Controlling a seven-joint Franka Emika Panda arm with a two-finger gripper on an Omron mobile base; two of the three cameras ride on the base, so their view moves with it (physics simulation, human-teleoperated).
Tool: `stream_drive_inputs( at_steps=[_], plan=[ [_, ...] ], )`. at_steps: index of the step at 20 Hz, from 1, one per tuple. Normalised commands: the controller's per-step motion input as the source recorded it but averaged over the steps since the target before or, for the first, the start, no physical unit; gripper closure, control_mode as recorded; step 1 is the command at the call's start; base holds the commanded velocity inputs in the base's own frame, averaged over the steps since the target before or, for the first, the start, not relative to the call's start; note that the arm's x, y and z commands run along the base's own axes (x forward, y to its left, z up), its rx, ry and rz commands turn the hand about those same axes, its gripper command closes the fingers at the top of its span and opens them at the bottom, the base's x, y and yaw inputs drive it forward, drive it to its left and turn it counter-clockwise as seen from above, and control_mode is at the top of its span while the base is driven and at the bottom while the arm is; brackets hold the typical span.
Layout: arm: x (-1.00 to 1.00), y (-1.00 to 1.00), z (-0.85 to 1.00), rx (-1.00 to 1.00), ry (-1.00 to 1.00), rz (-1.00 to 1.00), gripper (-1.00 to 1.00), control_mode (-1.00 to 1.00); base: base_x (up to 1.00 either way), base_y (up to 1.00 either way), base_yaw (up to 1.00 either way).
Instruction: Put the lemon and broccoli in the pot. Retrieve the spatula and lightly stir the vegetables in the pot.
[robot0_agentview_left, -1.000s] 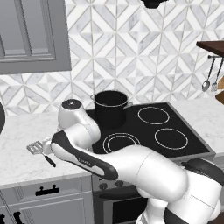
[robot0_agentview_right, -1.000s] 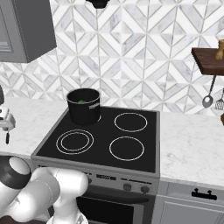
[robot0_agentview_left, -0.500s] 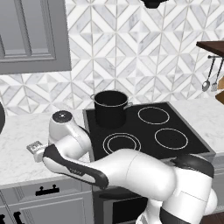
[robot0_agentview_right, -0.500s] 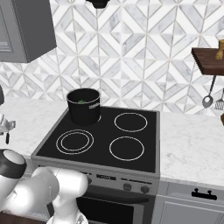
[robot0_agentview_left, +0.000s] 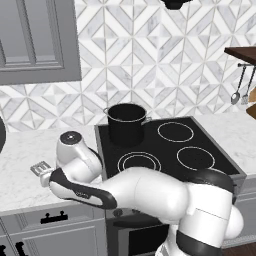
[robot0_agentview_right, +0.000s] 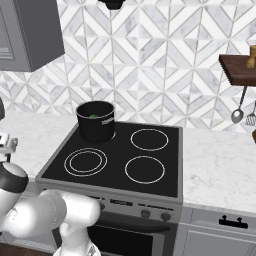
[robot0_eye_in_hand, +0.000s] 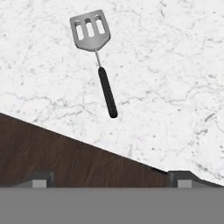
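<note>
The spatula (robot0_eye_in_hand: 98, 57) lies flat on the white marble counter, with its slotted silver blade (robot0_eye_in_hand: 89, 29) far from my hand and its black handle pointing back toward me. My gripper (robot0_eye_in_hand: 109, 180) hovers above the counter's front edge, open and holding nothing. Its fingertips (robot0_eye_in_hand: 39, 179) stand wide apart, short of the handle's end. In the left base view the blade of the spatula (robot0_agentview_left: 40, 168) peeks out beside my arm. The black pot (robot0_agentview_left: 126, 122) stands on the rear left burner, and the broccoli (robot0_agentview_right: 93, 116) shows green inside the pot (robot0_agentview_right: 96, 122). The lemon is hidden.
The black stove (robot0_agentview_left: 170, 150) lies right of the spatula's counter (robot0_agentview_left: 25, 150). Metal utensils (robot0_agentview_right: 241, 111) hang under a wooden shelf at far right. A grey wall cabinet (robot0_agentview_left: 35, 40) hangs upper left. Dark floor (robot0_eye_in_hand: 52, 153) shows beyond the counter edge.
My arm has swung left and lowered over the counter beside the stove, bringing the hand above the spatula. The spatula and pot have stayed put, and the gripper has stayed open.
</note>
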Motion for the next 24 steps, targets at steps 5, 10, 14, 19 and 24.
stream_drive_inputs(
  at_steps=[5, 10, 14, 19, 24],
  plan=[
    [0.31, 0.05, -0.24, 0.0, 0.0, 0.0, -1.0, -1.0, 0.0, 0.0, 0.0],
    [0.26, 0.24, -0.25, 0.0, 0.0, 0.0, -1.0, -1.0, 0.0, 0.0, 0.0],
    [0.3, 0.19, -0.2, 0.0, 0.0, 0.0, -1.0, -1.0, 0.0, 0.0, 0.0],
    [0.19, 0.19, -0.07, 0.0, 0.01, 0.0, -1.0, -1.0, 0.0, 0.0, 0.0],
    [0.02, 0.17, 0.0, -0.01, 0.06, -0.01, -1.0, -1.0, 0.0, 0.0, 0.0]
  ],
)
